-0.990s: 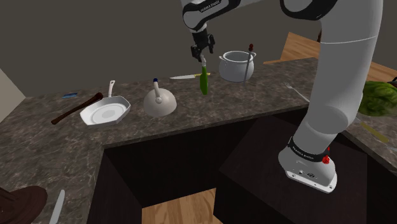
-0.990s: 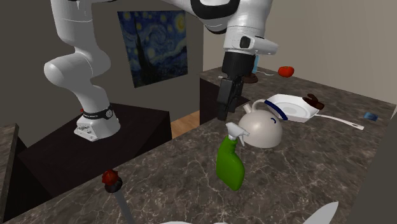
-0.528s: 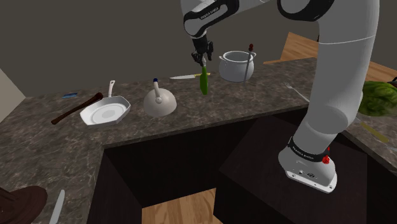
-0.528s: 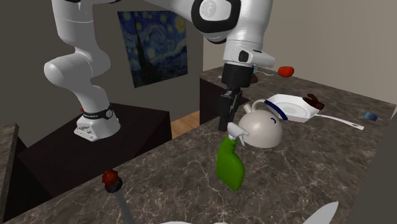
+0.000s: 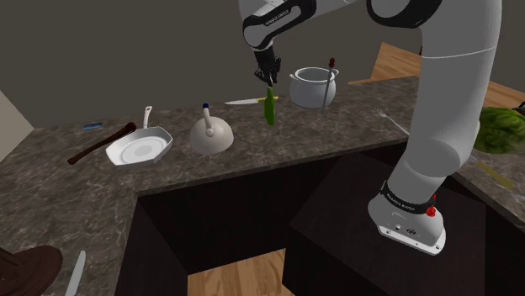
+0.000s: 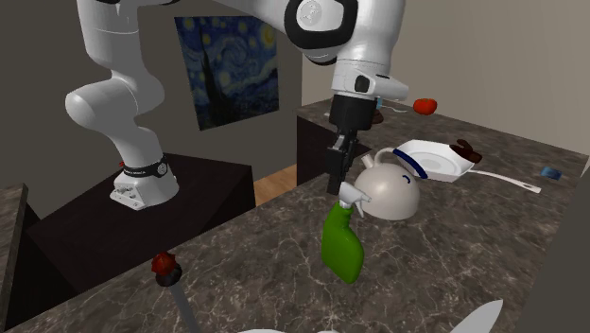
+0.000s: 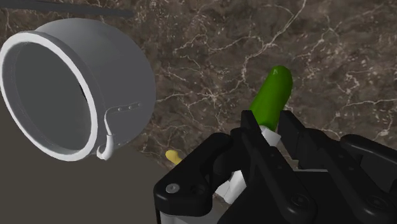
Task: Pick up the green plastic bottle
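Bottle [image 5: 270,109] upright on the counter [image 5: 252,147], beside the pot [image 5: 311,87]. The gripper [image 5: 269,81] is clenched on the bottle's white spray head. Likely light, stiff and smooth-walled; the narrow neck under the trigger gives the surest hold.

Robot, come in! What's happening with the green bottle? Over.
Tool shut on the bottle, at its white spray top. Bottle upright on counter, not lifted yet. Kettle close beside, nothing blocking.
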